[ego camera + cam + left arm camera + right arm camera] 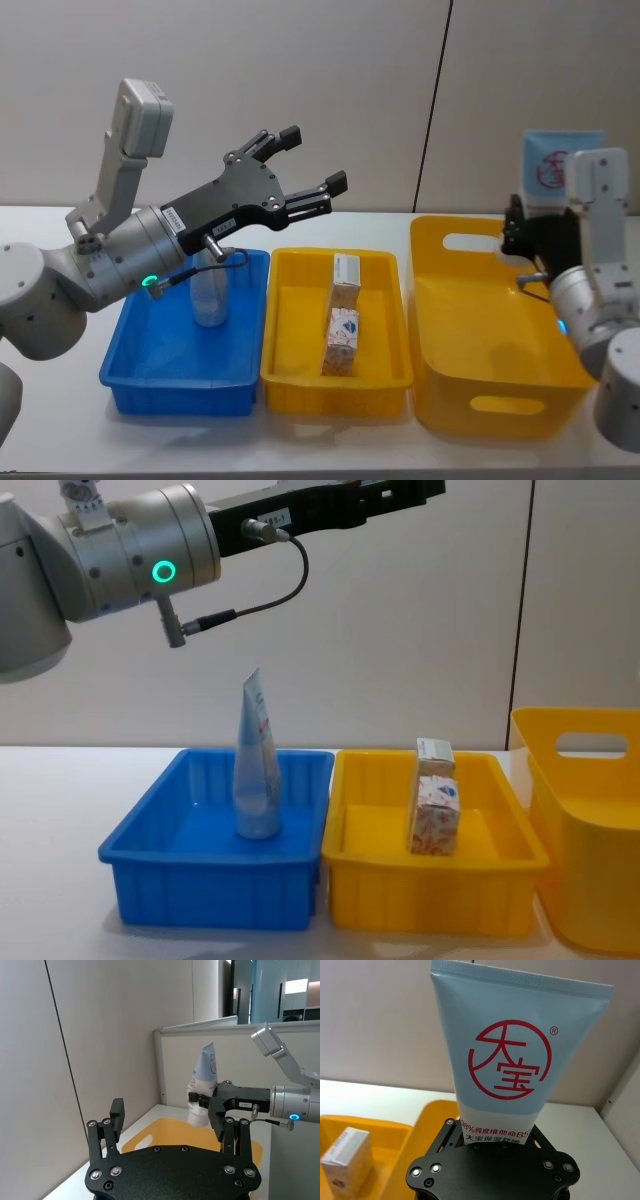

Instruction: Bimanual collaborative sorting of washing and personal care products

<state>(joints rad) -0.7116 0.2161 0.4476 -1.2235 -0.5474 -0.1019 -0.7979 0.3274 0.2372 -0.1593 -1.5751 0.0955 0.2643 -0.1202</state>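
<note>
Head view takes in a white tabletop (330, 450) carrying three containers in a row. Largest is the big yellow basket (450, 340) on the robot's right, deep-walled with handle slots. Next come the blue bin (180, 390) on the left and the small yellow bin (335, 395) in the middle; these two shallow bins sit side by side, their walls just beside each other.

From the left side the left arm reaches up and forward. The left pincer (313, 157) hangs in the air above the back edges of the two shallow bins, its fingers spread wide apart with nothing between them.

On the right, the right pincer (202, 1101) is raised above the big yellow basket and is clamped on the logo tube (505, 1060). This pale-blue tube is gripped at its lower end, crimped end pointing up, and its red round logo faces the right wrist camera.

A second tube (256, 770), also pale blue, stands on its cap near the middle of the blue bin, crimped end up and leaning slightly.

Two small cartons stand on end in the small yellow bin: the printed carton (436, 818), white with red-orange print, is nearer the robot, and the beige carton (433, 756) stands right behind it
</note>
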